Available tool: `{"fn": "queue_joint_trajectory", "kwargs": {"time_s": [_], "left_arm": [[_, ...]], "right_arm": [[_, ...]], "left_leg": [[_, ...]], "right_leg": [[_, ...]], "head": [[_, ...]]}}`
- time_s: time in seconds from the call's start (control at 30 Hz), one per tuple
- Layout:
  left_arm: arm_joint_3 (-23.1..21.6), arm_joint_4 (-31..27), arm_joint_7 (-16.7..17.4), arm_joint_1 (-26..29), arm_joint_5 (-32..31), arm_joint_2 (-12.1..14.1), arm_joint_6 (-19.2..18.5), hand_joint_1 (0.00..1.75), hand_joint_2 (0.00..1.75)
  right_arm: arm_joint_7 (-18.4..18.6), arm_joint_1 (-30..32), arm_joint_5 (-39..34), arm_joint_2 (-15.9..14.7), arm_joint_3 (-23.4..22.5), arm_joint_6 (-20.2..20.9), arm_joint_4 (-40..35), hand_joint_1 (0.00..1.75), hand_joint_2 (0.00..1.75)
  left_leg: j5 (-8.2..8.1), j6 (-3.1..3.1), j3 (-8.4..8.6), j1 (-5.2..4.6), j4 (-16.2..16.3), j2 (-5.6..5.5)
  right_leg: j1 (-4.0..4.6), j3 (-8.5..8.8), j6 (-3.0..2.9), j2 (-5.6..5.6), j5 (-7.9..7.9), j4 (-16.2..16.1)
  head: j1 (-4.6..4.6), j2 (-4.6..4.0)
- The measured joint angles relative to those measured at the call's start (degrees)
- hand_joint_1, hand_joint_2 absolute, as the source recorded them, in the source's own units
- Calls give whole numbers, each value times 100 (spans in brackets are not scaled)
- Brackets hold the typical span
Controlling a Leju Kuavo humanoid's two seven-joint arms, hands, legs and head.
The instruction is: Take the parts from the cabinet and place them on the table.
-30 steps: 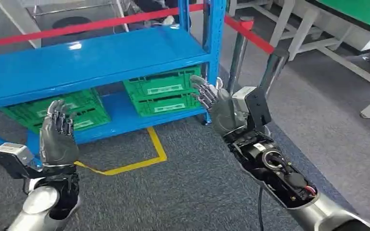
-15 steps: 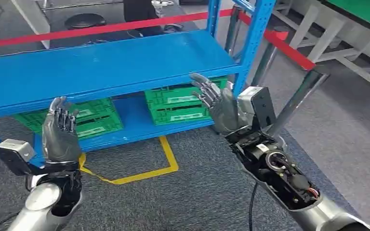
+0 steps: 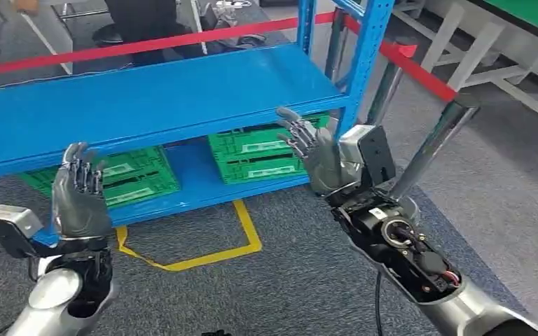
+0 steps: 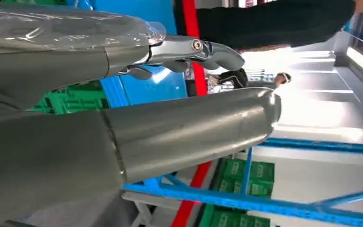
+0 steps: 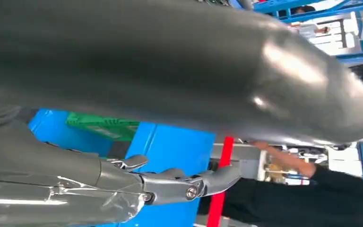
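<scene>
While both hands are raised with fingers spread and holding nothing, the right hand (image 3: 316, 155) sits nearer the right stack of green crates (image 3: 256, 155) on the cabinet's lower shelf (image 3: 189, 175). The left hand (image 3: 78, 196) faces the left stack of green crates (image 3: 122, 178), ahead and lower.

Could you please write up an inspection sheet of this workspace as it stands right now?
Surface: blue cabinet, upper shelf bare; grey carpet with a yellow floor marking in front.
Job's things: four green crates in two stacks side by side on the lower shelf; their contents cannot be made out.
Clutter: nothing seen.
Hands: left hand and right hand raised before the cabinet, fingers apart, holding nothing.
Cables: a black cable hangs by the right forearm, whose inner wiring is exposed.
Surroundings: red barrier tape on posts behind the cabinet; a person in dark clothing beyond it; white table frames to the right.
</scene>
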Motion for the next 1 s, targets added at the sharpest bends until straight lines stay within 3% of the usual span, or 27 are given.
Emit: {"fn": "queue_joint_trajectory", "kwargs": {"time_s": [0.07, 0.1, 0.13, 0.17, 0.27, 0.3, 0.33, 0.4, 0.43, 0.47, 0.5, 0.57, 0.6, 0.63, 0.67, 0.7, 1.0], "left_arm": [[0, 0, 2, -2, 0, 2, 0, 0, 0], [0, 4, 0, -14, 0, 7, 0, 0, 0], [0, 2, 7, -17, 2, 4, 0, 0, 0], [0, 2, 9, -11, 7, 9, 0, 0, 0], [0, -4, 7, -19, 4, 7, 0, 0, 0], [0, -4, 0, -32, 0, 7, 4, 0, 0], [0, -4, 0, -41, 0, 9, 11, 0, 0], [-2, -2, 0, -31, 4, 9, 20, 0, 0], [0, -2, 0, -24, 4, 9, 20, 0, 0], [0, 0, 0, -18, 7, 7, 20, 0, 0], [0, 0, -2, -17, 7, 9, 20, 0, 0], [0, 0, -18, -19, 7, 4, 20, 0, 0], [0, 4, -28, -19, 7, 4, 17, 0, 0], [0, 7, -46, -30, 7, 7, 20, 0, 0], [0, 9, -48, -18, 11, 7, 17, 0, 0], [0, 9, -52, -7, 11, 11, 15, 0, 0], [0, 9, -70, -3, -35, 15, 0, 0, 0]], "right_arm": [[-2, 0, 0, 0, -2, 0, -2, 0, 0], [-2, -2, 0, 0, -2, 0, -2, 0, 0], [2, -20, 0, 0, -4, 0, -4, 0, 0], [0, -7, 0, 0, -2, 0, -2, 0, 0], [2, -8, 0, 0, -4, 0, -9, 0, 0], [0, -13, 0, 0, -7, 9, -9, 0, 0], [0, -24, 0, 0, -9, 15, -9, 0, 0], [-2, -10, 0, 0, -2, 24, 0, 0, 0], [-4, 2, 0, 0, 4, 28, 4, 0, 0], [-7, 13, 0, 0, 4, 35, 9, 0, 0], [-9, 16, 0, 0, 4, 35, 9, 0, 0], [-17, 11, 2, 0, 0, 35, 9, 0, 0], [-22, 9, 2, 0, -2, 35, 9, 0, 0], [-24, 10, 2, 0, -2, 35, 11, 0, 0], [-35, 10, 4, 2, 4, 42, 11, 0, 0], [-46, 22, 9, 2, 13, 42, 11, 0, 0], [-52, 29, 15, 4, 35, 87, 7, 0, 0]], "left_leg": [[550, -37, 604, 51, -1170, 30], [419, -50, 757, 33, -1320, 27], [381, 32, 745, 17, -1414, -3], [344, 84, 733, 13, -1368, 10], [256, 233, 781, 0, -1378, -6], [226, 285, 836, 4, -1394, -12], [203, 318, 857, -4, -1395, -9], [158, 372, 896, -45, -1395, -7], [140, 390, 917, -71, -1394, -10], [118, 395, 951, -94, -1394, -21], [96, 403, 995, -112, -1394, -41], [45, 396, 1105, -147, -1395, -72], [36, 387, 1108, -129, -1404, -73], [40, 359, 1075, -183, -1380, -86], [65, 320, 1048, -137, -1389, -87], [47, 353, 1034, -166, -1373, -88], [86, 293, 1099, -147, -1472, -78]], "right_leg": [[-36, 114, 77, 1, -110, 1], [-12, 70, 129, -4, -156, 0], [20, 28, 175, 6, -185, 25], [16, 38, 190, 11, -190, -17], [-29, 173, 320, -5, -261, -135], [-29, 94, 300, -7, -408, 132], [-17, -147, 283, -6, -613, 598], [27, -836, 268, -5, -1016, 1768], [42, -1084, 253, -4, -1023, 2082], [55, -1169, 225, -4, -876, 2069], [73, -1115, 182, -5, -590, 1776], [142, -747, 51, 2, 149, 695], [187, -649, -47, 9, 268, 363], [198, -630, -47, 3, 290, 262], [215, -598, -44, 13, 295, 262], [195, -600, 23, 21, 314, 216], [211, -584, -2, 35, 317, 208]], "head": [[-15, 0], [-56, -2], [-96, 0], [-52, 0], [-13, 0], [51, 0], [105, -2], [195, 0], [203, 0], [217, 0], [241, 0], [304, 0], [308, 0], [223, 0], [265, 0], [258, 0], [146, 0]]}}
